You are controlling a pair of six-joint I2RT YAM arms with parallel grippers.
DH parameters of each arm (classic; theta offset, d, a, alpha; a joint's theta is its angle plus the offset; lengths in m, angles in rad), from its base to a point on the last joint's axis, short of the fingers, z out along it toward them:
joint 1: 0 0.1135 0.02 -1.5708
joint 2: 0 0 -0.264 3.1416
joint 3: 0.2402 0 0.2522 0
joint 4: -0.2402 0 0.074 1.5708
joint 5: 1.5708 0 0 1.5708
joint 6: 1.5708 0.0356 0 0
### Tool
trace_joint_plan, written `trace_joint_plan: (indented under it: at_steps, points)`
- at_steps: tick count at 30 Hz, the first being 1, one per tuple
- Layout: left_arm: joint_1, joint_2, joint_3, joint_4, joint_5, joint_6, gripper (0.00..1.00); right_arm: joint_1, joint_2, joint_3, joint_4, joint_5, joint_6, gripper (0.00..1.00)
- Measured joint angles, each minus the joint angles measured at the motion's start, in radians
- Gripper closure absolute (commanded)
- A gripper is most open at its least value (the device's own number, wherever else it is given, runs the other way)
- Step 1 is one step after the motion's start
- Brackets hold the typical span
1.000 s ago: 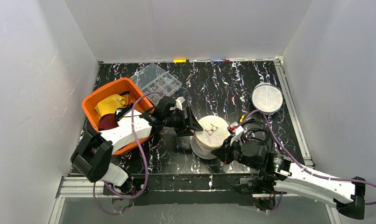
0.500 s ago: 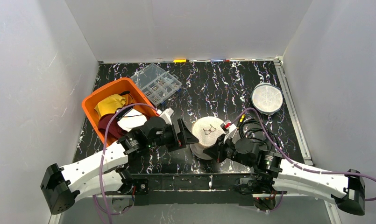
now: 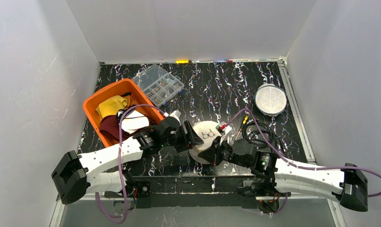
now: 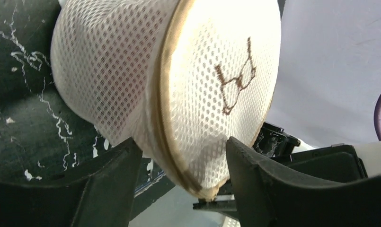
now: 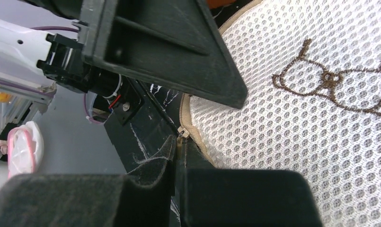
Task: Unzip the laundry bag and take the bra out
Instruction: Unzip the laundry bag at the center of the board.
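Two grippers on one laundry bag (image 3: 206, 135): my left gripper (image 4: 181, 147) is closing on the bag's rim, still open around it, and the bag sits tilted on the worktop (image 3: 217, 90), front and centre. My right gripper (image 5: 177, 152) is pinched tight on the zipper pull (image 5: 181, 133) at the bag's edge, just beside the left finger.

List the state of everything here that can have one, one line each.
laundry bag, tipped up on edge between the two arms
zipper, closed along the stretch in view
left gripper, partly open, closing on the bag's rim
right gripper, shut on the zipper pull
orange bin, holding yellow, maroon and white cloth
clear organizer box, lid state unclear
round mesh pouch, lying flat, apart from both arms
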Motion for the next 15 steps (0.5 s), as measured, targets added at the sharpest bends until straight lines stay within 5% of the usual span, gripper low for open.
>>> trace_joint_plan:
  at_steps: [4,8,15]
  points:
    - [0.0,0.021,0.018,0.018,-0.011,-0.001,0.79,0.008,-0.02,0.0,0.006,0.001,0.0,0.99]
    - [0.0,0.021,0.035,0.018,-0.028,0.006,1.0,0.01,-0.057,0.0,-0.008,0.009,0.0,0.99]
    - [0.003,0.013,0.059,0.007,-0.029,0.02,1.0,0.011,-0.141,0.05,-0.167,0.093,-0.009,0.99]
